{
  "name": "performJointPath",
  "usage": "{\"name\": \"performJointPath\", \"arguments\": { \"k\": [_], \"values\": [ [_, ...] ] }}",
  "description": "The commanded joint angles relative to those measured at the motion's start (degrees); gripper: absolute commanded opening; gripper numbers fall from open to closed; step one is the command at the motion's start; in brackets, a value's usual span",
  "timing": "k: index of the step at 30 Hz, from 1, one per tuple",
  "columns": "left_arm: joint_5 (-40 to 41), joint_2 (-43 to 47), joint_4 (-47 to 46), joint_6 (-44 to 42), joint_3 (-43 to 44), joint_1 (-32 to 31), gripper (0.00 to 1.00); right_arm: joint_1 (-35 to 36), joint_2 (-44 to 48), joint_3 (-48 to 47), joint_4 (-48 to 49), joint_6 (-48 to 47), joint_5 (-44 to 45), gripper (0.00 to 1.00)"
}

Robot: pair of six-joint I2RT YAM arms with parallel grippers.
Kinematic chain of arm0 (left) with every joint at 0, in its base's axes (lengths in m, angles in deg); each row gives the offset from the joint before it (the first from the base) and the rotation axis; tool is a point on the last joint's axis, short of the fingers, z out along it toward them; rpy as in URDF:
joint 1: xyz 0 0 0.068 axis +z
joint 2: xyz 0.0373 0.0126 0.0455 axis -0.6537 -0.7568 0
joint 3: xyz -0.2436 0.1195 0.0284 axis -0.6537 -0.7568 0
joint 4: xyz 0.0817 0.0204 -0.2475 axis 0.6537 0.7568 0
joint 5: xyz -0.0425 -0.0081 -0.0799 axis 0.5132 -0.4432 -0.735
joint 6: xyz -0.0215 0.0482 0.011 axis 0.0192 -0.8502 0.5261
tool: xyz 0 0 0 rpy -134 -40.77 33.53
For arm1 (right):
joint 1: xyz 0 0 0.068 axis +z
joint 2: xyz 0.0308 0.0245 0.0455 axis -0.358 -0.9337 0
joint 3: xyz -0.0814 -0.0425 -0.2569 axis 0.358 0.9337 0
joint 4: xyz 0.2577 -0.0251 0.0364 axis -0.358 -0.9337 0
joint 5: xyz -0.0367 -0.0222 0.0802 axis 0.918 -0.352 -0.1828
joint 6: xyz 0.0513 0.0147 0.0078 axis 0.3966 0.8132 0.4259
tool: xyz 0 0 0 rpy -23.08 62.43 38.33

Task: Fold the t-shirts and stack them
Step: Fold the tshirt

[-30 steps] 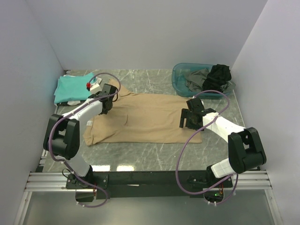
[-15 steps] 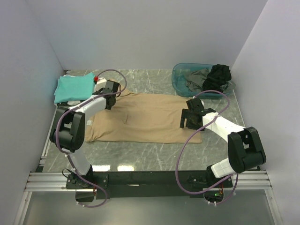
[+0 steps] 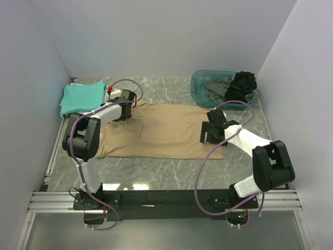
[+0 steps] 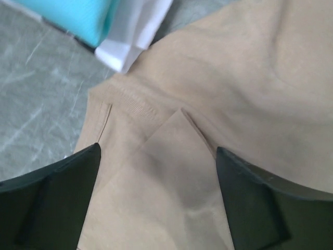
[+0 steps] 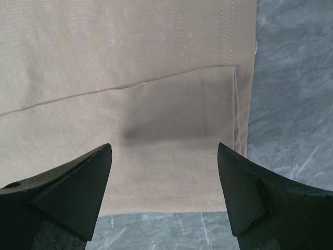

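Note:
The large tan t-shirt (image 3: 166, 133) lies flat and folded lengthwise across the middle of the table. My left gripper (image 3: 123, 108) hovers open over its left end, with a pointed fold of tan cloth (image 4: 177, 151) under the jaws and nothing held. Just past that end, a folded teal t-shirt (image 3: 80, 96) rests on a white one (image 4: 132, 31). My right gripper (image 3: 210, 133) is open above the tan shirt's right end, over its stitched hem (image 5: 218, 104), with nothing between its fingers.
A translucent blue bin (image 3: 200, 86) at the back right holds a dark grey garment (image 3: 218, 87) and a black one (image 3: 244, 82). White walls close in the table on three sides. A metal rail (image 3: 166, 200) runs along the near edge.
My left gripper was shut on the tan shirt's left end, carried it slightly toward the back right, and has now opened and let it go. The right arm has not moved.

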Motion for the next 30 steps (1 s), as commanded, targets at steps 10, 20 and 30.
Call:
{"name": "performJointPath", "arguments": {
  "k": [10,20,30],
  "values": [
    [-5.16,14.71,6.56,11.83,-0.33,0.12,0.99,-0.36,4.00,-1.09,-0.79,0.25,2.08,0.89],
    [-16.36,31.86,-2.07,20.79,-27.31,0.20,0.99,-0.36,5.94,0.22,4.11,2.88,-3.90,0.89],
    [-14.51,32.93,2.23,30.10,-37.26,1.70,0.99,-0.44,2.51,5.58,4.22,6.92,-1.62,0.89]
  ]
}}
